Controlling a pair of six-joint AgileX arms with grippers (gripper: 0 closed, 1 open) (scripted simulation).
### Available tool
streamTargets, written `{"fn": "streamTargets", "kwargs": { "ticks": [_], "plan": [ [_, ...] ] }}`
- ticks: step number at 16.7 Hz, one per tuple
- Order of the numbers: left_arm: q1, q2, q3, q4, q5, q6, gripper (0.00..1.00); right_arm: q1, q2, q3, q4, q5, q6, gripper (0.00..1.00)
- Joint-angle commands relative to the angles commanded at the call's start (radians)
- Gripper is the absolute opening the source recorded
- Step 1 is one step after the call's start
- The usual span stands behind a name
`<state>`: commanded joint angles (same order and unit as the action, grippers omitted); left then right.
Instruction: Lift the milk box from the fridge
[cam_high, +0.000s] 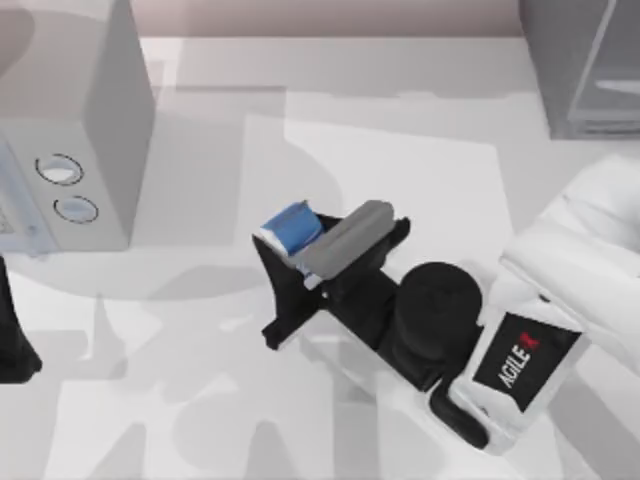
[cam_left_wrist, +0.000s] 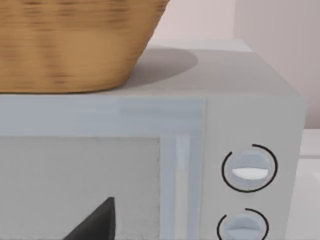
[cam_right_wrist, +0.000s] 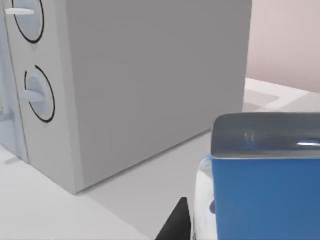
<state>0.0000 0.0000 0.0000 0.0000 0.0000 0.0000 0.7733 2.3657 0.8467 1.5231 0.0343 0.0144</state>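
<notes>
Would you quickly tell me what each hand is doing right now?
Right hand: closed on the milk box, over the middle of the table.
Left hand: parked at the table's left edge; its state cannot be told.

Our right arm (cam_high: 590, 250) has white rounded shells, a black panel (cam_high: 524, 362) lettered AGILE in white with a red mark, a black cylindrical wrist (cam_high: 435, 310), and a black right gripper (cam_high: 300, 275) with a grey block on it
</notes>
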Motion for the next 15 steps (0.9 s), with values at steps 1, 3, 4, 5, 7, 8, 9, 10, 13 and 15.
{"fn": "streamTargets", "kwargs": {
  "ticks": [1, 3, 4, 5, 7, 8, 9, 10, 13, 15],
  "plan": [
    [0.000, 0.000, 0.000, 0.000, 0.000, 0.000, 1.00, 0.000, 0.000, 0.000, 0.000, 0.000, 0.000, 0.00],
    [0.000, 0.000, 0.000, 0.000, 0.000, 0.000, 1.00, 0.000, 0.000, 0.000, 0.000, 0.000, 0.000, 0.15],
    [0.000, 0.000, 0.000, 0.000, 0.000, 0.000, 1.00, 0.000, 0.000, 0.000, 0.000, 0.000, 0.000, 0.23],
    [0.000, 0.000, 0.000, 0.000, 0.000, 0.000, 1.00, 0.000, 0.000, 0.000, 0.000, 0.000, 0.000, 0.30],
    [0.000, 0.000, 0.000, 0.000, 0.000, 0.000, 1.00, 0.000, 0.000, 0.000, 0.000, 0.000, 0.000, 0.45],
    [0.000, 0.000, 0.000, 0.000, 0.000, 0.000, 1.00, 0.000, 0.000, 0.000, 0.000, 0.000, 0.000, 0.53],
    [0.000, 0.000, 0.000, 0.000, 0.000, 0.000, 1.00, 0.000, 0.000, 0.000, 0.000, 0.000, 0.000, 0.60],
    [0.000, 0.000, 0.000, 0.000, 0.000, 0.000, 1.00, 0.000, 0.000, 0.000, 0.000, 0.000, 0.000, 0.68],
    [0.000, 0.000, 0.000, 0.000, 0.000, 0.000, 1.00, 0.000, 0.000, 0.000, 0.000, 0.000, 0.000, 0.90],
    [0.000, 0.000, 0.000, 0.000, 0.000, 0.000, 1.00, 0.000, 0.000, 0.000, 0.000, 0.000, 0.000, 1.00]
  ]
}}
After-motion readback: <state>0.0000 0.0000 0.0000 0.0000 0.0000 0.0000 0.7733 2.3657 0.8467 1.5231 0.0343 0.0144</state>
